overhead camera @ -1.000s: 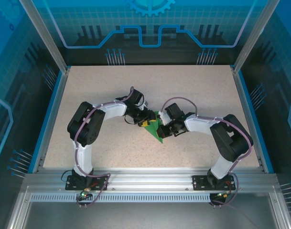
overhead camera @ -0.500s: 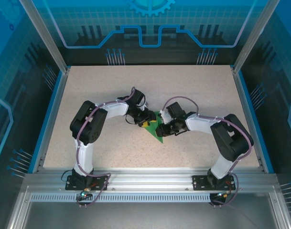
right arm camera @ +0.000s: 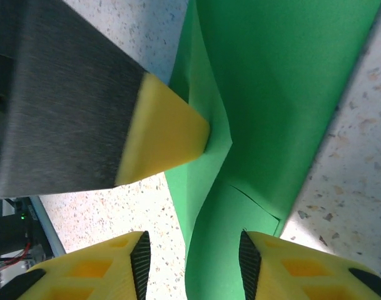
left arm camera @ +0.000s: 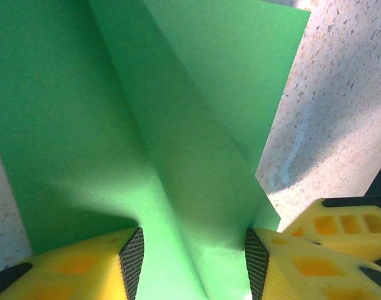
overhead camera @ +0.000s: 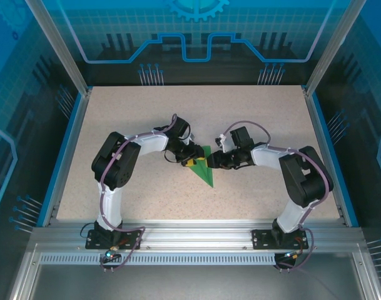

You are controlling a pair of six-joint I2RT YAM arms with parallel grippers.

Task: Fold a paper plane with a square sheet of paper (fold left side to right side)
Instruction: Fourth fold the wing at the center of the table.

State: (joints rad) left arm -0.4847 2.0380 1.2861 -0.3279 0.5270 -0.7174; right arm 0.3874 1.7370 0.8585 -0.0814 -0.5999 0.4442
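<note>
Paper (left arm camera: 115, 112), thin, matte and green, lies folded on the speckled table (left arm camera: 340, 100), with both grippers standing over it. Between the left gripper's (left arm camera: 193, 262) fingers (left arm camera: 77, 269) a raised crease runs away from the pads. It widens into overlapping flaps with straight edges and one sharp corner far ahead of the right-hand finger. Those fingers are yellow honeycombed blocks faced with black ribbed pads. They stand well apart, the sheet spanning the gap from pad to pad, nothing pinched. Just outside the right-hand finger sits another yellow block (a finger of the right gripper (right arm camera: 193, 256)).

From the right wrist, the paper bends in a soft curve through the gap between that gripper's fingers (right arm camera: 284, 269), which are likewise spread and clamp nothing. Ahead of them and to the left, a blunt yellow tip of the left gripper touches the sheet's edge. From above, the paper forms a narrow wedge between the two grippers, its point toward the arms' bases.
</note>
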